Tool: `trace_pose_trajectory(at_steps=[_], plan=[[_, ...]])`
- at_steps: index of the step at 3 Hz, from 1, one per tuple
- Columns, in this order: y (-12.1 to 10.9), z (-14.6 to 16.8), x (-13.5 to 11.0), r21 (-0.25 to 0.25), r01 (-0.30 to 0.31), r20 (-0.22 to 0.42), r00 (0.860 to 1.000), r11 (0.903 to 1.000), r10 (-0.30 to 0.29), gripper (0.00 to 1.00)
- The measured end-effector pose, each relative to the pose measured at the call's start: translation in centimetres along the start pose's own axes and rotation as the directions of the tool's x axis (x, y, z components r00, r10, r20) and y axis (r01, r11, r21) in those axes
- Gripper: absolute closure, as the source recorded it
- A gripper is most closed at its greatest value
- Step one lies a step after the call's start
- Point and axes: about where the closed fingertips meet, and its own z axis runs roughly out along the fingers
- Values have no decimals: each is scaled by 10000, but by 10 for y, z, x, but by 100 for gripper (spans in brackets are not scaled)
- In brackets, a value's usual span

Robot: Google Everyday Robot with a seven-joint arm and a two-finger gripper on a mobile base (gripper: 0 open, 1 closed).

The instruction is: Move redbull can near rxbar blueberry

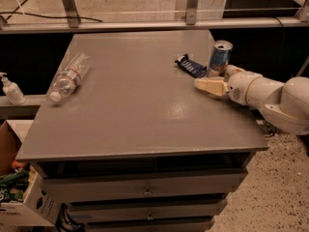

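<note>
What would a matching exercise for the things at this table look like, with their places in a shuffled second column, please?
1 redbull can
2 rxbar blueberry
3 plastic bottle
4 gripper

A lying on its side, table's left part
B upright near the right edge
C low, just nearer the camera than the can
D flat, just left of the can

Pairs: 1-B, 2-D, 3-A, 4-C
</note>
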Motion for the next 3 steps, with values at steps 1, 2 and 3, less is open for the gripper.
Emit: trace_pose_trajectory(at_steps=[1, 2, 3], plan=[[-1, -10, 3, -63, 108, -304, 9995, 9999, -109, 0], [-8, -27, -4, -208, 381, -377, 9985, 9991, -389, 0], [-45, -89, -30, -481, 1097, -200, 9936, 9928, -1108, 0]])
